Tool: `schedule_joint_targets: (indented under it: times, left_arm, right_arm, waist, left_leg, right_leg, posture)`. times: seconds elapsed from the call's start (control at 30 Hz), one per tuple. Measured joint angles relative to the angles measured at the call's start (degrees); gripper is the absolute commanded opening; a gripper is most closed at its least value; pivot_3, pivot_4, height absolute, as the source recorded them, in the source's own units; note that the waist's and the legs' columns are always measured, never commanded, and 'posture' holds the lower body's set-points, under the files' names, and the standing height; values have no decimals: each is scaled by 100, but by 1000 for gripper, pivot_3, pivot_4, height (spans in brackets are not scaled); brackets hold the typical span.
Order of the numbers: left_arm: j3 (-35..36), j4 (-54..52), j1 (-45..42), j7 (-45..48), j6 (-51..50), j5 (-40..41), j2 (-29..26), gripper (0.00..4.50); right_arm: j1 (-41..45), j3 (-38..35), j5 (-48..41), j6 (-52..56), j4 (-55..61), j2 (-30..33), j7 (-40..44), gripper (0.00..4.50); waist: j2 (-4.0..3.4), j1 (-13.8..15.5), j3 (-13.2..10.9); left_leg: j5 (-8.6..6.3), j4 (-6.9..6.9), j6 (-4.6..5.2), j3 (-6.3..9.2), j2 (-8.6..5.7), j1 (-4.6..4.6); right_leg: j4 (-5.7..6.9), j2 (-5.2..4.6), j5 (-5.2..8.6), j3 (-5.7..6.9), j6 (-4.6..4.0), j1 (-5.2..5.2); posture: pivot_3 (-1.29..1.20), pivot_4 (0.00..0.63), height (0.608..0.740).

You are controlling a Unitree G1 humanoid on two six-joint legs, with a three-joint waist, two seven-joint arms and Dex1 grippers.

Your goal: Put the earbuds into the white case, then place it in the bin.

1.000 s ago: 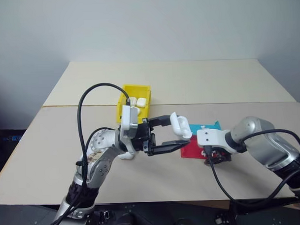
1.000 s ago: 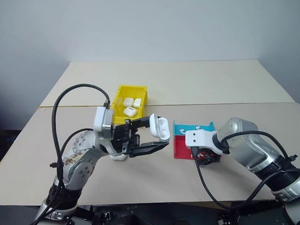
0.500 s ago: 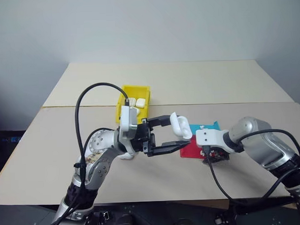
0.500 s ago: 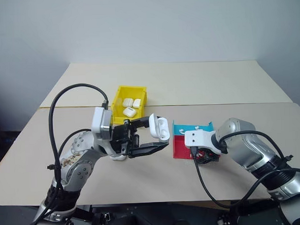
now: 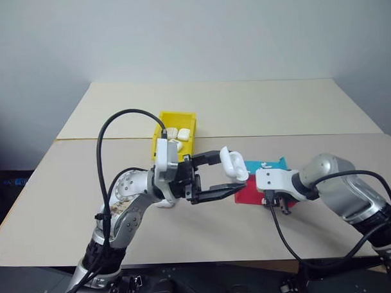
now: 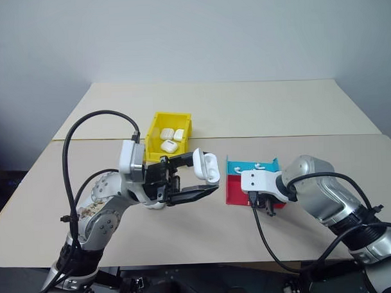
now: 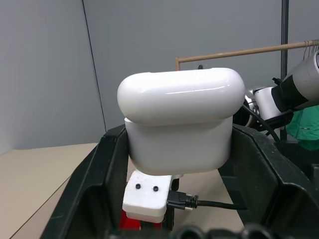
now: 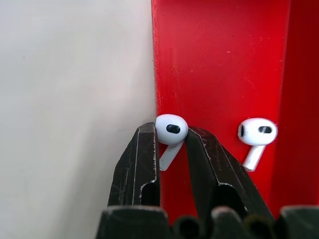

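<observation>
The left gripper (image 6: 195, 177) holds the case (image 6: 207, 165) aloft, lid open, beside the bin (image 6: 168, 140). At right, the right gripper (image 8: 172, 138), wide open a second ago, has pinched shut on an earbud (image 8: 171, 129) at the red tray's (image 8: 219, 64) edge; another earbud (image 8: 257, 132) waits beside it. Lifting looks next.

Glossy white plastic case (image 7: 180, 119), matt red tray (image 8: 219, 59)
</observation>
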State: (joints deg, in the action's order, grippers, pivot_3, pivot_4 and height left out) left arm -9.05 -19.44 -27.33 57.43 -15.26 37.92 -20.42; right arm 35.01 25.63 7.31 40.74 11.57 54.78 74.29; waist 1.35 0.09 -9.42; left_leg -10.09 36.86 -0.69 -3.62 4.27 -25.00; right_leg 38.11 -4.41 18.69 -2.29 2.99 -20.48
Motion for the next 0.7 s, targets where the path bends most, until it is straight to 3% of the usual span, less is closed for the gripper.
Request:
schedule_joint_targets:
  times: [0.23, 0.4, 0.53, 0.7]
  left_arm:
    - [23, 5, -8, 5, -47, 41, 5, 2770]
    - [49, 125, -214, 18, -121, 43, 60, 2770]
    - [138, 325, -359, 37, -124, 43, 77, 2770]
    - [151, 426, -431, 141, -155, 45, 81, 2770]
  right_arm:
    - [-113, -1314, -1391, 1005, 655, -21, 211, 594]
    - [-431, -3607, -3115, 984, 880, -1434, -317, 594]
    - [-417, -4775, -4288, 1108, 1125, -2060, -1026, 594]
    - [-418, -5259, -5606, 1234, 1484, -2320, -1758, 594]
  waist:
    - [0, 10, 0]
    - [2, 35, -2]
    - [2, 52, -1]
    - [1, 43, -2]
  left_leg:
    - [-2, -1, 3, 0, 0, -1]
    - [-2, -3, 3, 6, -1, -1]
    - [-2, -3, 3, 7, -1, -1]
    - [-2, -5, 3, 6, -1, -1]
  right_leg:
    - [-2, 0, 0, 1, 0, 2]
    - [-6, 0, 0, 7, 0, 9]
    - [-5, 0, 0, 8, 0, 8]
    - [-6, 0, 0, 7, 0, 8]
  posture:
    - [0, 150, 740]
    - [0, 150, 740]
    - [0, 150, 740]
    - [0, 150, 740]
